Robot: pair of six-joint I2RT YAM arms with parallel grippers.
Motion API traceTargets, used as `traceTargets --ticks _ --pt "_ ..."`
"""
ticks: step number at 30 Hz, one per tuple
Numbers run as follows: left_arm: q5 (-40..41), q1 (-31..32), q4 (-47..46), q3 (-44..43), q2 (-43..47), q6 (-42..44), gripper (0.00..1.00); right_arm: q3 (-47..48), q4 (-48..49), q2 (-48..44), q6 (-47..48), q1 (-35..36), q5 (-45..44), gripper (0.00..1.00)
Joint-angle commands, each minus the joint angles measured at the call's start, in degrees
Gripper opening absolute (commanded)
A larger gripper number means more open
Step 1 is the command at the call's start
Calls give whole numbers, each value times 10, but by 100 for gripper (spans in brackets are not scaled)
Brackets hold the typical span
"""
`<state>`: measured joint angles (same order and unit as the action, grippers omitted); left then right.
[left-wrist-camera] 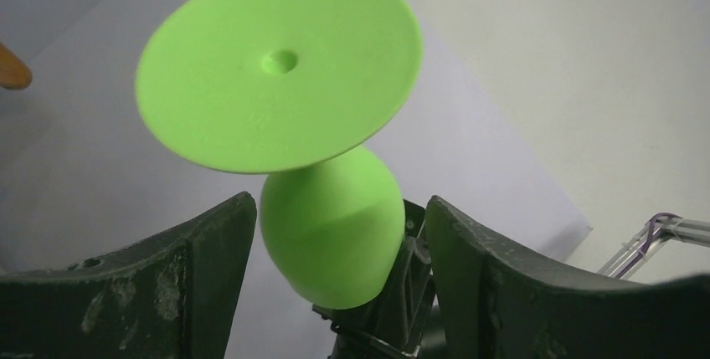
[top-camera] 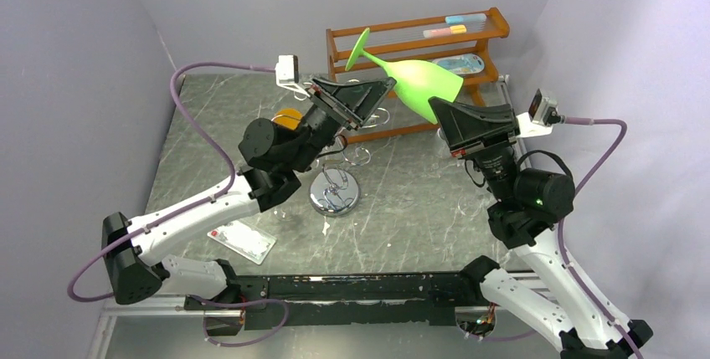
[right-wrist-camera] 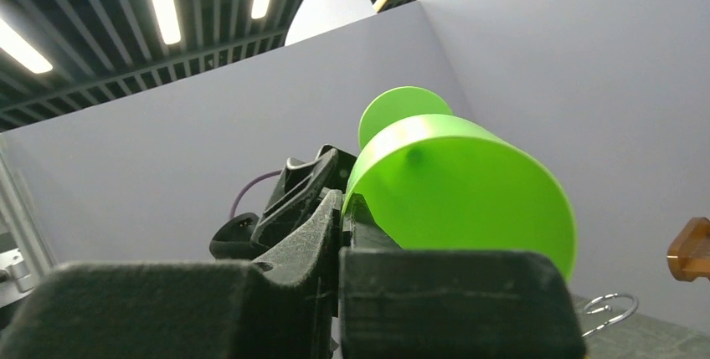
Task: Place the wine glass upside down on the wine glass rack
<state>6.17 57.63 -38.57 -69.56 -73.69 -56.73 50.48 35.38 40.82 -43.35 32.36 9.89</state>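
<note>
The green wine glass (top-camera: 419, 81) is in the air, above and behind the wine glass rack (top-camera: 335, 194), and it does not touch the rack. The glass is tilted, almost lying on its side: its round foot points up and to the left, and its bowl is at the lower right.

The right gripper (top-camera: 438, 108) holds the glass at the rim of the bowl. In the right wrist view the wall of the bowl goes in between its two fingers, which are pressed onto it.

The left gripper (top-camera: 378, 95) is wide apart and holds nothing. It is above the rack, just to the left of the bowl and under the stem. In the left wrist view the bowl shows between its two fingers (left-wrist-camera: 209, 275), farther away than their tips. I cannot tell if the left finger touches it.

The rack stands upright on the grey table (top-camera: 419, 208), its shiny round base resting on the surface and its curled wire arms rising toward the left gripper. A brown wooden shelf (top-camera: 402, 28) stands behind the rack, at the back wall. A flat white card (top-camera: 243, 240) lies on the table in front of the rack, to its left.
</note>
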Motion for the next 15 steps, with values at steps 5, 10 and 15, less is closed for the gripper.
traceTargets --ticks 5,10,15 --pt "109 45 -209 -5 -30 78 64 -15 59 8 -37 3 31 0" --pt "126 49 -239 -9 -45 91 49 -29 64 6 -48 2 39 0" --pt "154 50 -274 -8 -53 103 51 -41 69 4 -55 2 45 0"
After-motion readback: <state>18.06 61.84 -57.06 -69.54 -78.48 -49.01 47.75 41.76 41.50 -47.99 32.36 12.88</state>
